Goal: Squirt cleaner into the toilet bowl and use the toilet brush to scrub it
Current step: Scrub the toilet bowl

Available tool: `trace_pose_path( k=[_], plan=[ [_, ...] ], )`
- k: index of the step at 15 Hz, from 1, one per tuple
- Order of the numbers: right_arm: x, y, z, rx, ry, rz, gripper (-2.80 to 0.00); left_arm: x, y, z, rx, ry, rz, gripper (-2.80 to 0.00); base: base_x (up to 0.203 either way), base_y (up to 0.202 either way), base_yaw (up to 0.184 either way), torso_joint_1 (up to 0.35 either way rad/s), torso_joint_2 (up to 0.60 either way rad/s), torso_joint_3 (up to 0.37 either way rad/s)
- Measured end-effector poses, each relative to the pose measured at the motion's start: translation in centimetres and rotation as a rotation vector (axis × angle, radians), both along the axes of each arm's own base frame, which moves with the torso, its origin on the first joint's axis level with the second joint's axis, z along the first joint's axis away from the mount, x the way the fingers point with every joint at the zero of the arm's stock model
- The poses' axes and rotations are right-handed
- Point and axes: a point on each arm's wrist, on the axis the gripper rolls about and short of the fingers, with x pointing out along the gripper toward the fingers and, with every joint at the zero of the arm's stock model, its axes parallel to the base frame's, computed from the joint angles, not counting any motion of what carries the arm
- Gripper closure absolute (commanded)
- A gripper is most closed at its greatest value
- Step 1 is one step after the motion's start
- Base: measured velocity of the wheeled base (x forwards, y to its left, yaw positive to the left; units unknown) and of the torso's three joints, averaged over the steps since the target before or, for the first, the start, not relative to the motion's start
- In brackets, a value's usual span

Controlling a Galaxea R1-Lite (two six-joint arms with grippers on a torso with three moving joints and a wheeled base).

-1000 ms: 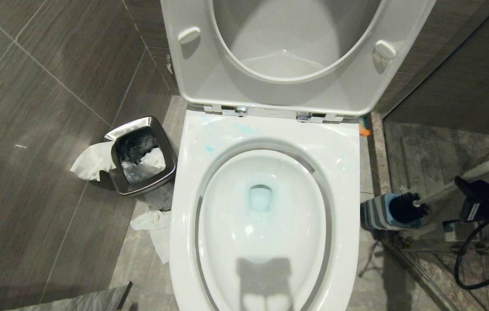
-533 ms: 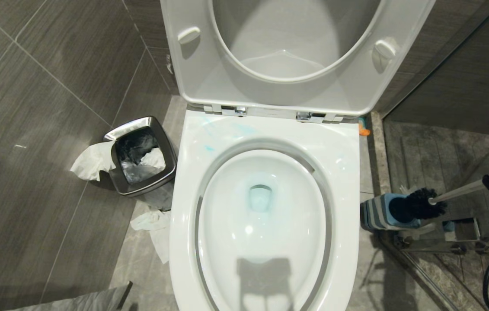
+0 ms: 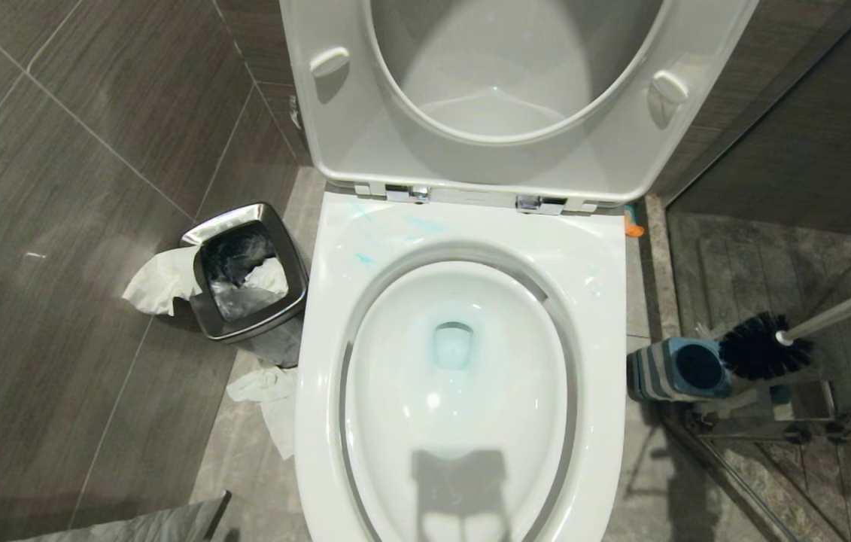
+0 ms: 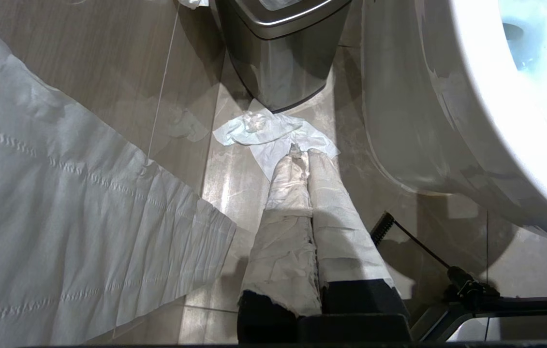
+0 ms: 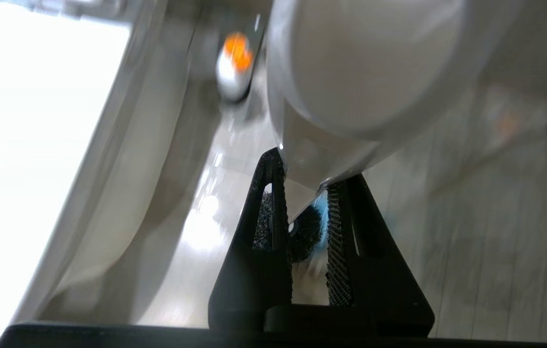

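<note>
Head view: toilet brush [image 3: 765, 347] now out of holder [image 3: 677, 369].

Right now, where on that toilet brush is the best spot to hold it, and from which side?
The slim white handle of the brush, far from the spiky black head. It slants up to the right from the holder, so come across it from the right. The right gripper already has its jaws clamped on it.

Toilet bowl [image 3: 463, 391]: white glossy oval, broad flat rim, seat and lid raised at far side, chrome hinges. Cleaner [image 3: 365, 258]: pale turquoise smears on the far-left rim, faint blue tint in the water at the drain. Toilet brush [image 3: 764, 348]: black spiky head in the air right of the bowl, slim white handle slanting up and right out of view.
</note>
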Motion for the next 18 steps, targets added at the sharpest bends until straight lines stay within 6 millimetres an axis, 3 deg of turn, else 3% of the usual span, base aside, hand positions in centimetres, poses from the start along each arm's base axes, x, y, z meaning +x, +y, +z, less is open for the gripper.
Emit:
trace_pose_path(
  k=[4, 8, 13, 18],
  plan=[
    [-3.9, 1.2, 0.7, 0.097, 0.148, 0.004, 0.0, 0.0, 0.0, 0.0, 0.0, 0.0, 0.0, 0.0, 0.0, 0.0, 0.0, 0.0, 0.0, 0.0],
    [-7.9, 2.5, 0.1, 0.154, 0.241, 0.011, 0.0, 0.0, 0.0, 0.0, 0.0, 0.0, 0.0, 0.0, 0.0, 0.0, 0.0, 0.0, 0.0, 0.0],
    [-8.1, 2.2, -1.9, 0.082, 0.275, -0.145, 0.0, 0.0, 0.0, 0.0, 0.0, 0.0, 0.0, 0.0, 0.0, 0.0, 0.0, 0.0, 0.0, 0.0],
    [-6.7, 1.8, -4.4, -0.02, 0.154, -0.195, 0.0, 0.0, 0.0, 0.0, -0.001, 0.0, 0.0, 0.0, 0.0, 0.0, 0.0, 0.0, 0.0, 0.0]
  ],
)
